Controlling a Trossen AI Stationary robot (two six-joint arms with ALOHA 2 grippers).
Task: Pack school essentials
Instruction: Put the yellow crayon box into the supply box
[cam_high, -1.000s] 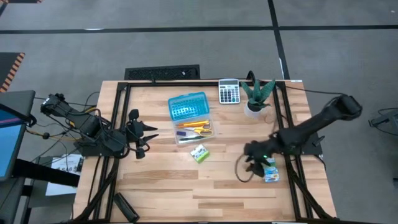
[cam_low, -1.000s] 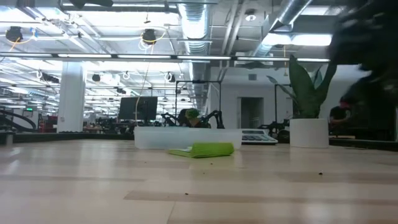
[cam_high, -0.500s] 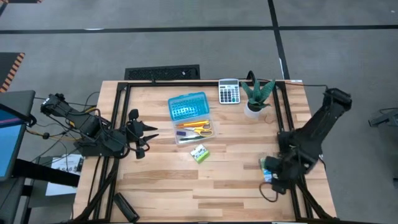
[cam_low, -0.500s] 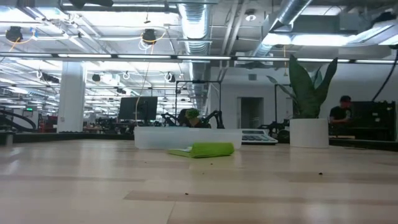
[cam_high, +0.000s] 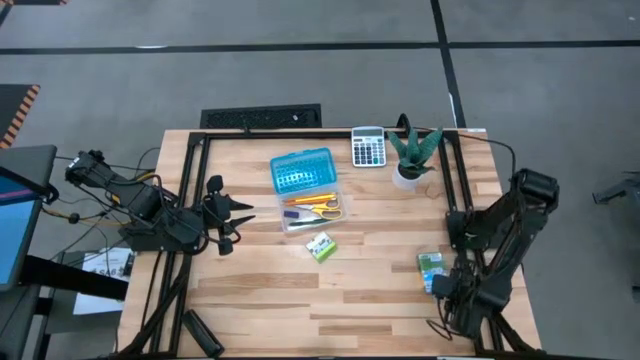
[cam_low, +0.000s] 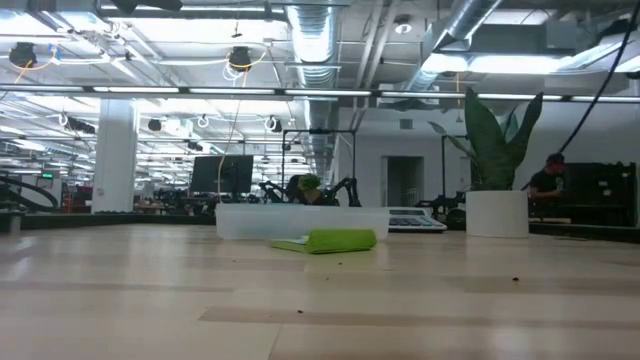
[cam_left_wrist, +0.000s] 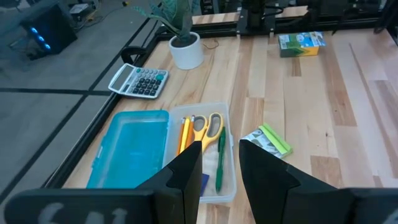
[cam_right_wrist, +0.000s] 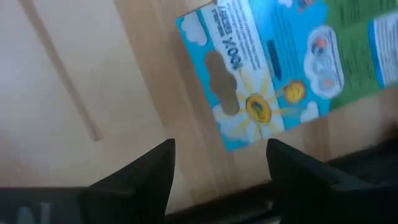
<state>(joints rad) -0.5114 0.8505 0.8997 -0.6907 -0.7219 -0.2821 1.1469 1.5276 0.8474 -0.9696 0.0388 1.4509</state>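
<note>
In the high view, the green-blue packet (cam_high: 432, 271) is seen flat on the desk (cam_high: 260, 290), well to the right of the open pencil case (cam_high: 312, 204) and close to the desk's right edge. The right gripper (cam_high: 447, 287) is folded low just beside the packet, on the side away from the case, so the right arm is by far the nearer; the left gripper (cam_high: 238, 215) is parked well apart to the left of the case. The green-white small block (cam_high: 321, 246) lies near the case, on its front side, between the two arms. The case tray already carries the yellow-handled scissors (cam_high: 318, 206) and pencils.

In the low view, the block (cam_low: 330, 241) and the tray (cam_low: 300, 220) behind it are shown, along with the calculator and the potted plant; neither gripper is in frame.

In the left wrist view, the jaws of the left gripper (cam_left_wrist: 221, 163) are seen parted and empty, pointed over the tray, with the packet (cam_left_wrist: 301, 43) far beyond the case well to the right of the potted plant (cam_left_wrist: 183, 37).

In the right wrist view, the packet (cam_right_wrist: 280, 68) is seen lying ahead of the right gripper (cam_right_wrist: 221, 163), skewed so that its long axis runs diagonally to the jaws, which are wide apart and hold nothing. A turn of the wrist is judged necessary so that the packet's short width is spanned.
</note>
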